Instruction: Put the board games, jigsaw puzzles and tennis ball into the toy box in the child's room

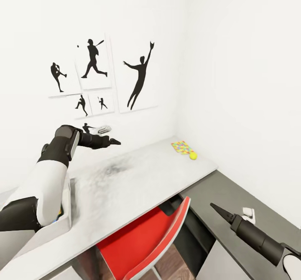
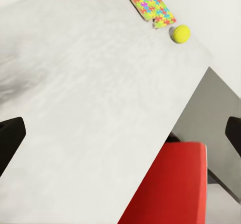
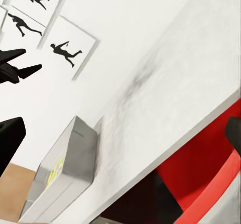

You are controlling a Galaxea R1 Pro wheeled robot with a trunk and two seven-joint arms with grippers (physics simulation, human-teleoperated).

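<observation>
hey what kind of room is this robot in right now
Probably a child's room: a colourful jigsaw puzzle and tennis ball lie on a white table, with baseball silhouette pictures on the wall and a red chair.

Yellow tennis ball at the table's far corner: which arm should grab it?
Probably right. Left gripper is raised over the grey table, jaws open; yellow tennis ball sits to the right. Right gripper hangs low beside the table.
</observation>
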